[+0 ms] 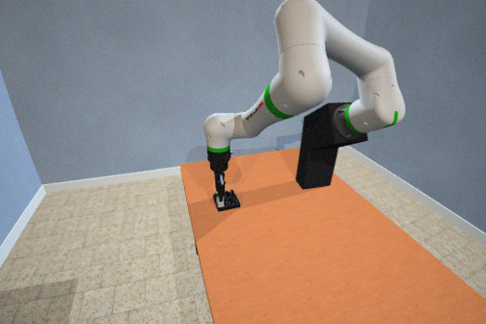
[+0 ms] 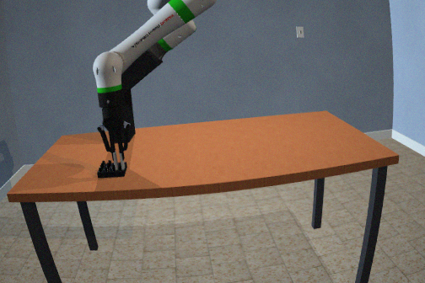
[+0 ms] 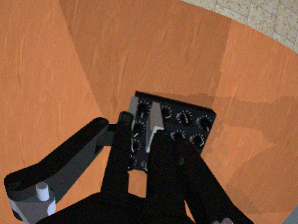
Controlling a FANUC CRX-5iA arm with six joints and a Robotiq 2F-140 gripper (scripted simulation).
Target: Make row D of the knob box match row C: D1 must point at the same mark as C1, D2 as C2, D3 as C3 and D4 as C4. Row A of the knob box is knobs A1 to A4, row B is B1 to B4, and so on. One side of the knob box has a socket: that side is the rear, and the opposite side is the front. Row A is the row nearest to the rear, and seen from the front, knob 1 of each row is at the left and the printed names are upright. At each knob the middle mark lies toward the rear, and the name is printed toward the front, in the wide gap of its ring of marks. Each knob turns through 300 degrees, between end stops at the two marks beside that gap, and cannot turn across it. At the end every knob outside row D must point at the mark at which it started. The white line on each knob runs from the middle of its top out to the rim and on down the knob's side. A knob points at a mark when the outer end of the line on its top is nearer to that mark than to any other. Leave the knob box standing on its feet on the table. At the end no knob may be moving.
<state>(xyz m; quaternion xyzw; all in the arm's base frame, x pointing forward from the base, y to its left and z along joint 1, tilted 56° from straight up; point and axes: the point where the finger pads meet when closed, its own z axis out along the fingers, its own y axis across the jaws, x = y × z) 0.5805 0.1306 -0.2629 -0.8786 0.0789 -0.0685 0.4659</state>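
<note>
Gripper [image 1: 221, 199] [image 2: 119, 167] [image 3: 142, 110]: points down at the knob box [image 1: 229, 208] [image 2: 111, 173] [image 3: 170, 124], fingers nearly together, narrow gap left. In wrist view the fingertips sit either side of a knob [image 3: 143, 108] near one corner of the box. Clamped on it or just straddling: can't tell, contact unclear.

Hidden: the near finger and linkage cover several knobs and part of the box's lower side in wrist view. Printed names too small to read, so no row ID. Top and exterior: knobs blur into dark shapes.

Box is on the table [image 1: 299, 249] [image 2: 219, 154] [image 3: 30, 100], directly below the gripper; most visible knobs lie to one side of the fingers.
</note>
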